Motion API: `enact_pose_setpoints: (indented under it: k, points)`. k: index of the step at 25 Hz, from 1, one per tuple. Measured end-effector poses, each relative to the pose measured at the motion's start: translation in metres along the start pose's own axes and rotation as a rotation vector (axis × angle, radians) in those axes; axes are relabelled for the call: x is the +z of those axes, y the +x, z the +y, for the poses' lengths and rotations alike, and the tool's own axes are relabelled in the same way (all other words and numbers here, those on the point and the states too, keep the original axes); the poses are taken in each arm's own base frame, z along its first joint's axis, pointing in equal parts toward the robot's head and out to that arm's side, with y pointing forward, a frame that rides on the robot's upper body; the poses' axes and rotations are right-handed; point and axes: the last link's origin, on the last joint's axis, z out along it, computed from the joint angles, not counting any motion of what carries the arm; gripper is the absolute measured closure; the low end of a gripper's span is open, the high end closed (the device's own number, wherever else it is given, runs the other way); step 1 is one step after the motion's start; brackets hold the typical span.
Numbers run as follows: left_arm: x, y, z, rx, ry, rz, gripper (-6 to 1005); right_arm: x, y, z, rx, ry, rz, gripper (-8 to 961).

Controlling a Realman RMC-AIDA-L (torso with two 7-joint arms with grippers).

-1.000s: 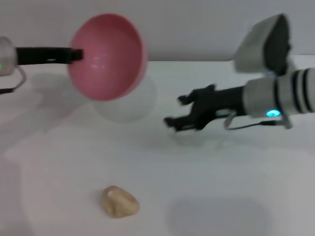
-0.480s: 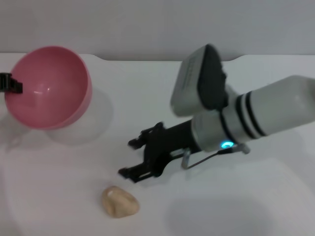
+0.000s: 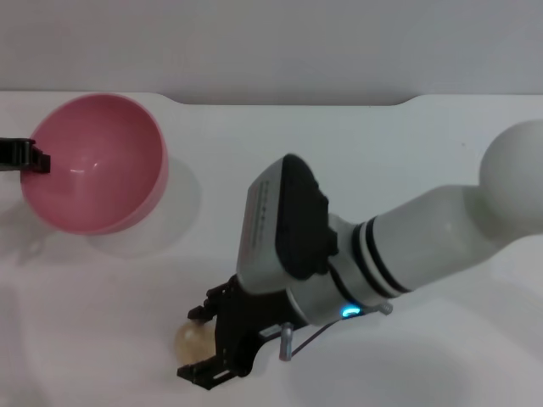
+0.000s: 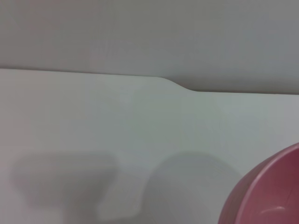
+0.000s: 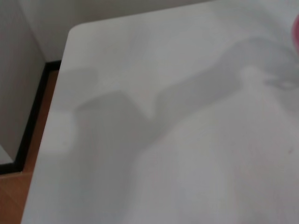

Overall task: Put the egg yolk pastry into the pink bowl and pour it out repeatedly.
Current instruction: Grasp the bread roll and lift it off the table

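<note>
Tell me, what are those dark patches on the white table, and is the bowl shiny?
Head view: the pink bowl has a small bright glint inside and throws a soft grey shadow on the table. Left wrist view: a faint round shadow lies beside the bowl's edge. Right wrist view: broad blurry grey shadows, no clear objects.

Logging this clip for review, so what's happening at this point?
The right tool has come down over the egg yolk pastry near the front of the white table, its fingers open on either side of it and not yet closed. The left tool holds the pink bowl by its rim at the far left, tilted with its opening facing the camera. The bowl is empty.
</note>
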Motion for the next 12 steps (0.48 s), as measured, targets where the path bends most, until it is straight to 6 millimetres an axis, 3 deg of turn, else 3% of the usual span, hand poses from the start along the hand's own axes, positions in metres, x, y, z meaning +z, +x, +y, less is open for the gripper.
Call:
enact_pose_setpoints:
  k: [12]
  points:
    - [0.002,-0.004,0.0,-0.003,-0.003,-0.002,996,0.022,0.017,0.004,-0.037,0.057,0.05,323]
